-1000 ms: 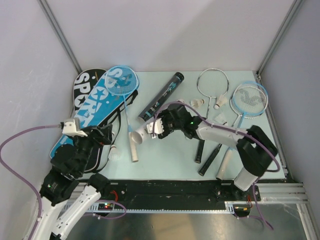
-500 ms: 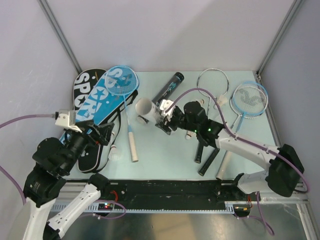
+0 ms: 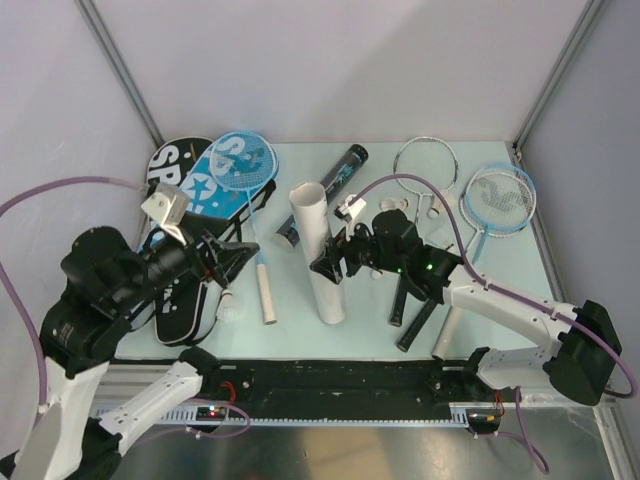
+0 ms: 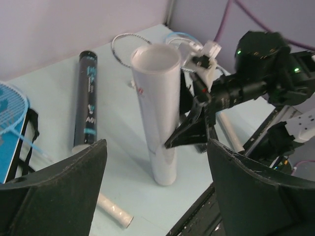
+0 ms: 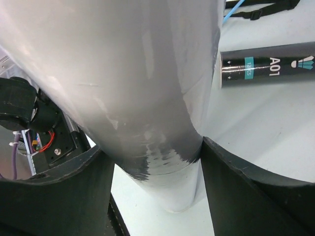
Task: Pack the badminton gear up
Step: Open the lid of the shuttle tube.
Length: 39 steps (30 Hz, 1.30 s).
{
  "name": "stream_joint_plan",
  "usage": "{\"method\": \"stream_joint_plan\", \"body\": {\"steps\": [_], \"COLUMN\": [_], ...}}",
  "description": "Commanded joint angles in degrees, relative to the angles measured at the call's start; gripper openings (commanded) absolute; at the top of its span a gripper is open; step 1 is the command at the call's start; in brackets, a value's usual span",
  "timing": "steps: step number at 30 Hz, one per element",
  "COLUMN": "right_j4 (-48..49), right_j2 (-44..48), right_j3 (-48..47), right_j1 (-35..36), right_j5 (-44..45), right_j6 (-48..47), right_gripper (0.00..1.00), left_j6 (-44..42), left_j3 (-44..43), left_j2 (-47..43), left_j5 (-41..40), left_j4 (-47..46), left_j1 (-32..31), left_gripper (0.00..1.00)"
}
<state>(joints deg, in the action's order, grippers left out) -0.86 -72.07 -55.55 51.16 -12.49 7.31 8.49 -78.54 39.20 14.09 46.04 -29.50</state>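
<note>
My right gripper (image 3: pixel 334 266) is shut on the white tube (image 3: pixel 318 250) and holds it upright, its open mouth up and its base on or just above the table. In the right wrist view the white tube (image 5: pixel 128 73) fills the space between the fingers (image 5: pixel 64 196). My left gripper (image 3: pixel 236 262) is open and empty, left of the tube and aimed at it; the tube (image 4: pixel 157 113) stands between its fingers in its wrist view. The black teal-printed tube (image 3: pixel 335 180) lies behind. A blue racket (image 3: pixel 243 162) lies on the blue cover (image 3: pixel 195 195) and black cover (image 3: pixel 170 162).
A silver racket (image 3: pixel 425 165) and a second blue racket (image 3: pixel 500 198) lie at the back right, with shuttlecocks (image 3: pixel 441 205) beside them. Another shuttlecock (image 3: pixel 232 309) lies by the covers. Racket handles (image 3: pixel 418 318) cross the table under my right arm.
The right gripper has raised the white tube from lying on the table to standing upright and carried it a little toward the front. The left arm has lifted and swung toward the tube.
</note>
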Motion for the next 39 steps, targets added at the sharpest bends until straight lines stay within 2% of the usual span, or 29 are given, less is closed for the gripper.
{"method": "stream_joint_plan", "body": {"steps": [1, 6, 10, 19, 25, 32, 34, 37, 39], "right_j4": [-1.59, -1.4, -2.05, -1.71, -1.41, -2.88, -3.32, -3.68, -3.09], "right_j2": [2.0, 1.86, 1.49, -0.69, -3.46, -3.24, -3.03, -2.9, -2.9], "right_j3": [-0.5, -0.59, -0.61, -0.56, -1.38, -1.49, -1.49, -1.41, -1.41], "right_j1": [0.79, 1.35, 1.43, 2.02, 3.05, 4.08, 4.23, 4.24, 4.35], "right_j5": [-0.76, -1.75, -3.65, -7.86, -9.29, -8.23, -7.83, -7.25, -7.36], "right_j6": [4.16, 5.39, 5.22, 5.68, 5.68, 4.96, 4.39, 3.83, 4.15], "right_gripper": [0.4, 0.39, 0.39, 0.4, 0.39, 0.39, 0.4, 0.41, 0.46], "left_j6": [-2.64, -0.33, 0.51, 0.04, -0.88, -0.19, 0.46, 1.57, 2.7], "left_j3": [-7.46, -15.15, -18.46, -18.31, -16.09, -9.96, -8.93, -8.57, -8.6], "left_j2": [5.26, 13.18, 17.97, 25.67, 29.19, 26.96, 26.05, 25.1, 24.75], "left_j5": [7.66, 11.36, 13.23, 15.42, 16.61, 16.04, 15.59, 14.12, 13.4], "left_j4": [-0.35, -0.39, -0.34, -0.39, -0.37, -0.33, -0.18, 0.46, 0.7], "left_j1": [0.22, 0.23, 0.23, 0.23, 0.18, 0.23, 0.25, 0.23, 0.23], "left_gripper": [0.84, 0.75, 0.73, 0.7, 0.65, 0.44, 0.34, 0.08, 0.02]}}
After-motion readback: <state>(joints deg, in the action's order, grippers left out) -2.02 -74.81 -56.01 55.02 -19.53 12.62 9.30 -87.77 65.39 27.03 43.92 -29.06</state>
